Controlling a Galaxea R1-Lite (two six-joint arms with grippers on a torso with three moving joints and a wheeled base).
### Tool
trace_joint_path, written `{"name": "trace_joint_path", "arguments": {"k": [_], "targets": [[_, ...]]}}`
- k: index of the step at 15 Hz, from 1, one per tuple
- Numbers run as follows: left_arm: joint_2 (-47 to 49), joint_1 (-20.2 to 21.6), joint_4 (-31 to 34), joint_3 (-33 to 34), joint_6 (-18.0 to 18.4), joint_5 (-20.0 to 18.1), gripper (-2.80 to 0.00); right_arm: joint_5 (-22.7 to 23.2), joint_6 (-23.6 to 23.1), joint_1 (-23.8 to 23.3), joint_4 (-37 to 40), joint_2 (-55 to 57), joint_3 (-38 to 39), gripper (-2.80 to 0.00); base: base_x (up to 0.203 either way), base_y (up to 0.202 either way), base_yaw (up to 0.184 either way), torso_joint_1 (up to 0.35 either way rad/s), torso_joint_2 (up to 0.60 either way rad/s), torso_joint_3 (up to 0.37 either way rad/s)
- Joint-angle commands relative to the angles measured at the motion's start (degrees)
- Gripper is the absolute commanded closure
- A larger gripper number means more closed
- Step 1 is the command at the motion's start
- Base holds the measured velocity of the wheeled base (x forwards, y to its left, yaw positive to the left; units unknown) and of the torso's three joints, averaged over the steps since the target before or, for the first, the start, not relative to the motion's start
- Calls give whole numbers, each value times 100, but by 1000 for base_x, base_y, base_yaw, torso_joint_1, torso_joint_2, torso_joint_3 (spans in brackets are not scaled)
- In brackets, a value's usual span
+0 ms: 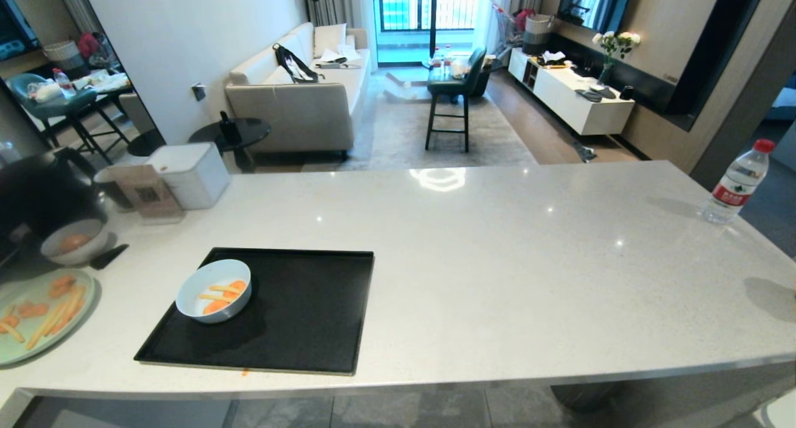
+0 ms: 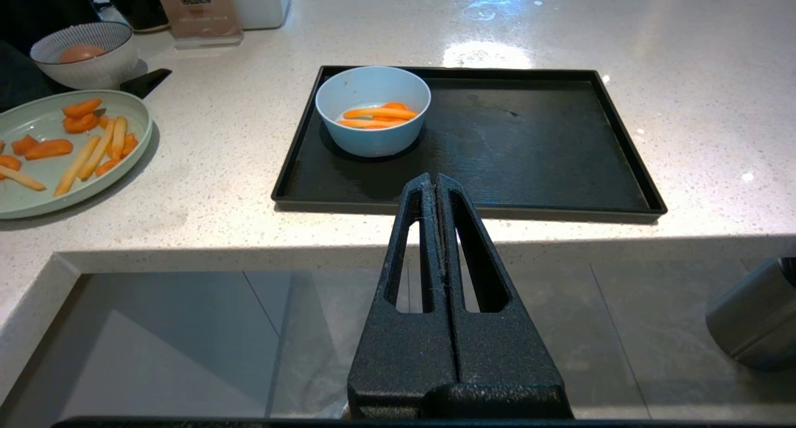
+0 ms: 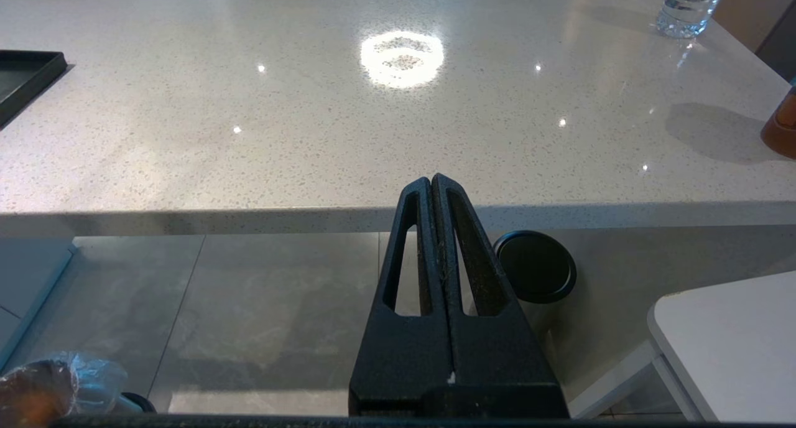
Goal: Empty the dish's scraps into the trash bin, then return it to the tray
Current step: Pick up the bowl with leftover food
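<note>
The dish (image 1: 213, 290), a small pale bowl, stands in the far-left corner of the black tray (image 1: 298, 316) on the counter. The scraps (image 1: 224, 294), orange slices and pale sticks, lie in it. Neither arm shows in the head view. My left gripper (image 2: 433, 178) hangs shut and empty in front of the counter's edge, above the top, pointing at the tray (image 2: 528, 148) with the dish (image 2: 373, 143) and scraps (image 2: 376, 114) beyond it. My right gripper (image 3: 431, 179) is shut and empty too, further right. The trash bin (image 3: 81, 375) shows only as crinkled liner on the floor.
A pale-green plate (image 1: 37, 316) of orange and yellow pieces and a greyish bowl (image 1: 74, 244) sit left of the tray. A water bottle (image 1: 740, 182) stands far right. A dark-grey bin with black top (image 3: 536, 266) stands under the counter, beside a white surface (image 3: 734, 341).
</note>
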Motion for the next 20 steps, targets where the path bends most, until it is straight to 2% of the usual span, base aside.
{"name": "trace_joint_path", "arguments": {"k": [1, 20], "targets": [[4, 2, -2, 0, -1, 3, 0, 2, -2, 1, -1, -2, 1, 0, 0, 0, 0, 0, 0, 0], [4, 2, -2, 0, -29, 3, 0, 2, 6, 1, -4, -2, -4, 0, 0, 0, 0, 0, 0, 0]]}}
